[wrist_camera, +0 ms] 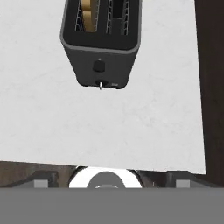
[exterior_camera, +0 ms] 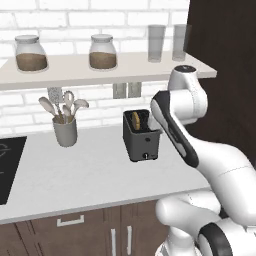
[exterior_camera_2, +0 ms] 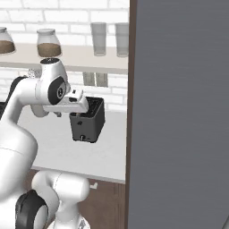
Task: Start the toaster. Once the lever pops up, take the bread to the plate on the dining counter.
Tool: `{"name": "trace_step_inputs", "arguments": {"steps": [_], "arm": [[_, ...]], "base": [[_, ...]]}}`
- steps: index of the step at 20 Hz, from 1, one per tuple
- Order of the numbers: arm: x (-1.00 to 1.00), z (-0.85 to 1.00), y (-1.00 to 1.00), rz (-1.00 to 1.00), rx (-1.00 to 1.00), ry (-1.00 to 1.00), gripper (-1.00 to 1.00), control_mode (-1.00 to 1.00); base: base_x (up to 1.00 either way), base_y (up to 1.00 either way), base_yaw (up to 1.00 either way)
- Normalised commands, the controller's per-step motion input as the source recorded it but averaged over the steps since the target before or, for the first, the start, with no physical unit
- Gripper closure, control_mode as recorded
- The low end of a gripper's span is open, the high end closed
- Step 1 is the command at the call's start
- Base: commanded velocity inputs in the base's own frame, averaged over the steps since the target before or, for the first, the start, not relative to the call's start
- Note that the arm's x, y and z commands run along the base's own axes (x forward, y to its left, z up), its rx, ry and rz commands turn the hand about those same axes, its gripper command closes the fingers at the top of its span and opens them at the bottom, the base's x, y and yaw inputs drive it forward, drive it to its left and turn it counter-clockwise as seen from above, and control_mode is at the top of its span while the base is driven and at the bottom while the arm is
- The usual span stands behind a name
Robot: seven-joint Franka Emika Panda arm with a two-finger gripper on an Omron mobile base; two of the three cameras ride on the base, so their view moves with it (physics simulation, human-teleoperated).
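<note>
The dark grey toaster (exterior_camera: 141, 136) stands on the grey worktop (exterior_camera: 75, 175), near its right end. Its narrow front face with a dark lever (wrist_camera: 99, 66) and a tiny pale knob (wrist_camera: 101, 84) points toward me. The golden-brown bread (wrist_camera: 87, 15) sits down in the toaster's left slot (exterior_camera: 135, 120); the right slot is empty. My gripper (exterior_camera_2: 69, 115) hangs open above the worktop just in front of the toaster (exterior_camera_2: 88, 120), touching nothing. In the hand view the gripper (wrist_camera: 111, 180) has its fingertips (wrist_camera: 43, 179) far apart. The plate and the dining counter are out of view.
A tall dark cabinet side (exterior_camera_2: 179, 112) rises close to the right of the toaster. A grey cup of wooden spoons (exterior_camera: 65, 129) stands to the left, and a black cooktop (exterior_camera: 7, 167) lies at the far left. A shelf (exterior_camera: 100, 70) with jars and glasses runs overhead.
</note>
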Motion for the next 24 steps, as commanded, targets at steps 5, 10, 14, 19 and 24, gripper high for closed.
{"name": "trace_step_inputs", "arguments": {"steps": [5, 10, 14, 19, 24], "arm": [[-0.02, -0.45, 0.16, -0.02, -0.02, -0.17, -1.00, -1.00], [0.16, -0.06, 0.25, -0.14, 0.00, -0.24, -1.00, -1.00], [0.32, -0.08, 0.36, -0.04, 0.00, -0.19, -1.00, -1.00], [0.48, -0.08, 0.14, -0.02, 0.00, -0.03, -1.00, -1.00], [0.29, -0.03, 0.00, -0.02, 0.00, 0.05, 1.00, -1.00]], "base": [[0.00, 0.00, 0.00], [0.00, 0.00, 0.00], [0.00, 0.00, 0.00], [0.00, 0.00, 0.00], [0.00, 0.00, 0.00]]}}
